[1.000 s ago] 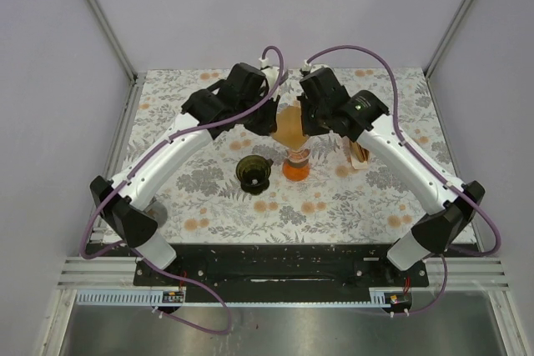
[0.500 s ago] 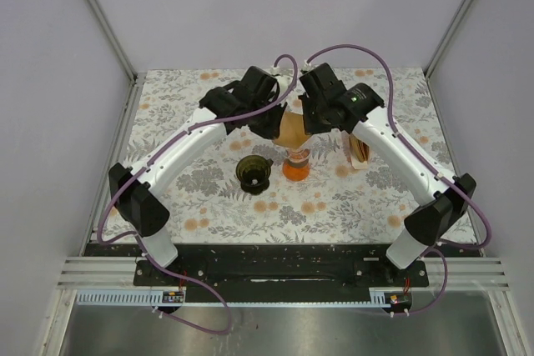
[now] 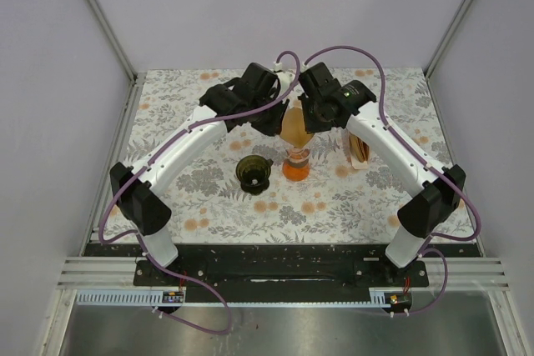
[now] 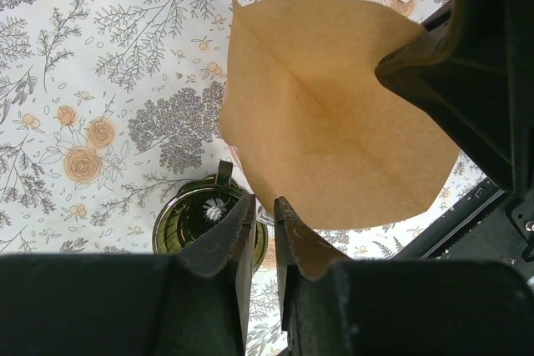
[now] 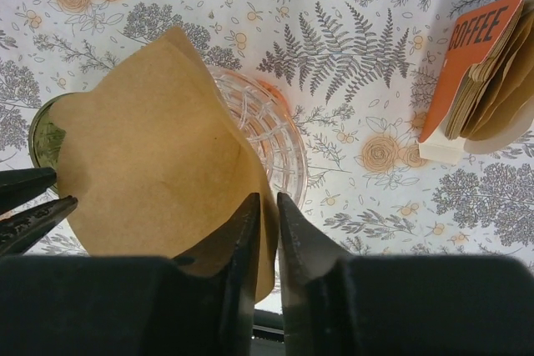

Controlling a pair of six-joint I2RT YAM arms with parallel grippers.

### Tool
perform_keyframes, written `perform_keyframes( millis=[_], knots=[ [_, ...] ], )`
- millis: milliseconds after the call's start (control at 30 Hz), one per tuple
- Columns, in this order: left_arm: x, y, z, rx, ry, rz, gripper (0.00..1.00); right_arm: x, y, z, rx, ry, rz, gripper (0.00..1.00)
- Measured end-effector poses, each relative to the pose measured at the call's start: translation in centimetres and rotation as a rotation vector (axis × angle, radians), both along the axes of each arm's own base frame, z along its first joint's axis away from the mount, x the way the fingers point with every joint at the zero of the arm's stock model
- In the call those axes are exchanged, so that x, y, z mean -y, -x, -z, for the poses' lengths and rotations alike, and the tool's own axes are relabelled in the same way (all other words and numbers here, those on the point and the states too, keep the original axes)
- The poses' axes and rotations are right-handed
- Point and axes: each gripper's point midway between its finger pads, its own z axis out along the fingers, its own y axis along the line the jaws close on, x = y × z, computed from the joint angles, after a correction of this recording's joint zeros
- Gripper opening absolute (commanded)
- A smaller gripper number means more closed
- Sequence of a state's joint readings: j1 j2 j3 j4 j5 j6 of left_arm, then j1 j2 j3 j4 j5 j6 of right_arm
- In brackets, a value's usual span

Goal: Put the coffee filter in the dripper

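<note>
**Coffee filter** (image 3: 294, 127): brown paper cone, spread open, hanging point-down between your two grippers. It is over the dripper (image 5: 269, 127), which stands near the middle of the tabletop (image 3: 209, 198).

**Right gripper** (image 5: 269, 202): jaws narrow, closed on the filter's rim.

**Left gripper** (image 4: 265, 206): jaws a thin slit with the opposite rim at their tips. You cannot tell whether they pinch it.

**Step in hand, as judged:** seating the filter.
- Keep the point centred over the ribbed glass mouth and lower both rims evenly.
- Let go only once the paper rests against the wall. Releasing one side alone would likely tip the cone toward the dark green cup (image 3: 253, 171) just left of the dripper.

**Views:**
- The right wrist shows the dripper's ribs and the orange filter pack (image 5: 476, 81) toward the right edge.
- The left wrist shows paper where the dripper should be, plus the cup's inside.
- The top view shows both arms converging, but not whether the point is inside the mouth.
</note>
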State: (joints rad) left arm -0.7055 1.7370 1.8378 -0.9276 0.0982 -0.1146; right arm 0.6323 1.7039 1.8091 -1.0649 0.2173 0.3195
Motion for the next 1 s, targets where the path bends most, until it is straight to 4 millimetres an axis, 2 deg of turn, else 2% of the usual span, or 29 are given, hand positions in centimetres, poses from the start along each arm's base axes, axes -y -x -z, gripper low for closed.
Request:
perform_keyframes(
  millis=[67, 233, 367, 567, 733, 900, 1000],
  knots=[
    [0.0, -0.1, 0.0, 0.003, -0.004, 0.003, 0.23, 0.0, 0.0, 0.0, 0.002, 0.0, -0.002, 0.31],
    [-0.1, -0.1, 0.1, 0.011, -0.011, 0.01, 0.55, 0.0, -0.1, -0.1, 0.006, 0.001, -0.005, 0.41],
    [-0.1, -0.2, 0.0, 0.017, -0.014, 0.018, 0.67, -0.1, -0.1, -0.1, 0.007, 0.001, -0.009, 0.48],
    [-0.1, -0.2, -0.3, 0.026, -0.011, 0.026, 0.73, -0.7, -0.3, -0.3, 0.016, -0.022, -0.035, 0.55],
    [-0.3, -0.5, -1.8, 0.057, 0.011, 0.02, 0.74, -1.2, -0.4, -0.7, 0.026, -0.044, -0.063, 0.56],
    [-1.3, -1.1, -3.2, 0.085, 0.034, -0.002, 0.74, -1.3, -0.5, -1.2, 0.042, -0.051, -0.069, 0.57],
    [-2.0, -1.5, -3.6, 0.091, 0.039, -0.021, 0.75, -1.3, -0.5, -1.3, 0.046, -0.048, -0.076, 0.63]
  ],
)
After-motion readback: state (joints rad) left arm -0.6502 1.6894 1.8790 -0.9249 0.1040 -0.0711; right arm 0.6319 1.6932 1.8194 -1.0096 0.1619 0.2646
